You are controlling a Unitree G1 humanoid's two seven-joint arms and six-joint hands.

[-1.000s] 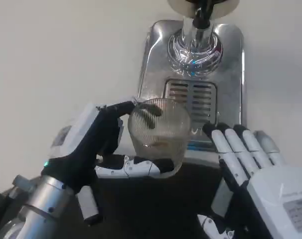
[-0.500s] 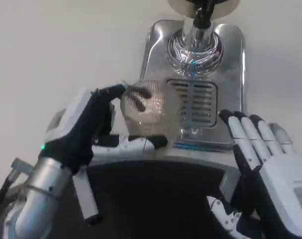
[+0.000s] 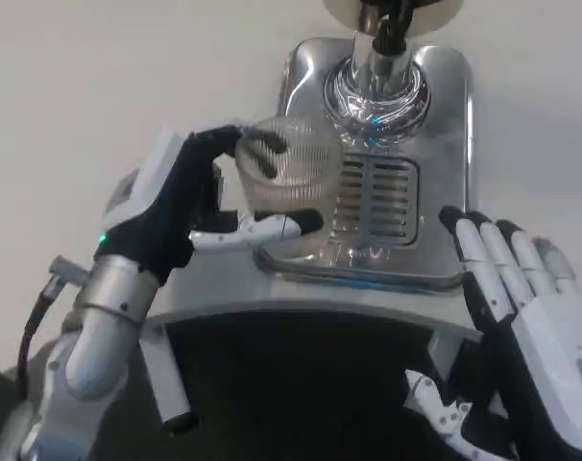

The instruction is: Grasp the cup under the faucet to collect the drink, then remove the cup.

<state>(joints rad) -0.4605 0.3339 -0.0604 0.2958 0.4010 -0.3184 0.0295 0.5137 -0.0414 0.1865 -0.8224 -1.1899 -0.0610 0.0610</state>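
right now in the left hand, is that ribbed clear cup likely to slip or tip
Probably stiff and a bit slippery: the cup looks like clear ribbed glass or hard plastic, though the ribs may help the left hand grip. It seems light, since nothing clearly shows inside. Tipping looks possible, because it is held from one side over the metal drip tray, near the faucet.

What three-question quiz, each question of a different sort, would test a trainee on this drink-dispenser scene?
1. True or false: the left hand holds the ribbed glass cup.
2. Multiple choice: the cup is A) over the left part of the metal drip tray, beside the faucet; B) on the table right of the tray; C) in the right hand.
3. Fill in: the right hand is ____, fingers extended, holding nothing.

Key: 1 true; 2 A; 3 open.
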